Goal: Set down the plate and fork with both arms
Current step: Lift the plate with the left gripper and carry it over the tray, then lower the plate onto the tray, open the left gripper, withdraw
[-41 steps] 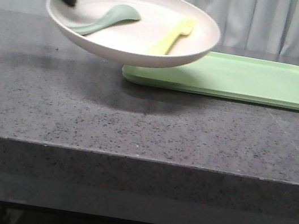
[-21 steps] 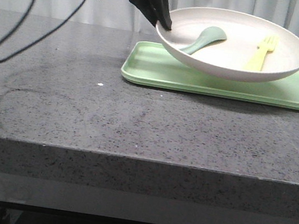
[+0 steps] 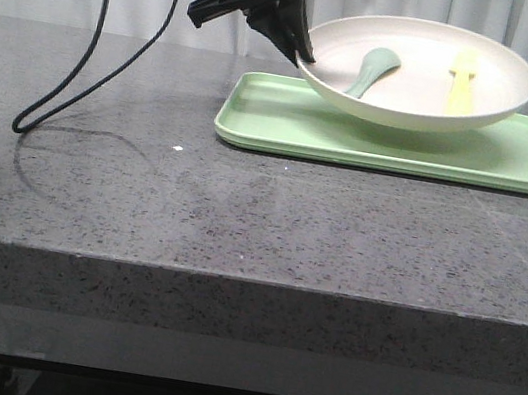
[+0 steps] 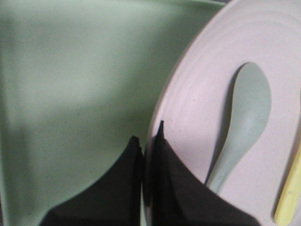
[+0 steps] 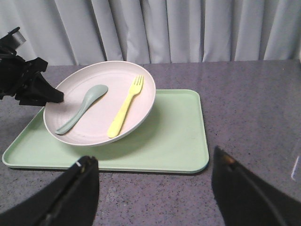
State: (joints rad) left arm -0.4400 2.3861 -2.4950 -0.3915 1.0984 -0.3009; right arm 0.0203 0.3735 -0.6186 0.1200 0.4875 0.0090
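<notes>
The left gripper point(image 3: 299, 51) has its jaws clenched on the rim of the plate point(image 3: 419, 87), 1 finger inside the rim and 1 outside, as the left wrist view shows point(image 4: 148, 141). The plate is over the tray point(image 3: 286, 125), tilted, with its gripped edge raised; whether its underside touches the tray cannot be told from the front view. In the right wrist view the plate point(image 5: 141, 89) sits over the tray's point(image 5: 183, 141) left half, its rim reaching past the tray's back edge.

Inside the plate lie 2 utensils side by side. The fork point(image 3: 462, 84) is nearer the right side, tines pointing away from the robot point(image 5: 124, 107). The spoon point(image 3: 372, 69) lies beside it, nearer the gripped rim, bowl away from the robot point(image 5: 82, 107); in the left wrist view its handle point(image 4: 244, 122) ends close to the finger inside the rim.

The right gripper point(image 5: 150, 188) hangs well apart from the tray, above the desk point(image 3: 241, 214), its jaws spread wide and grasping nothing.

A black cable point(image 3: 88, 36) loops from the left arm down to the desk.
</notes>
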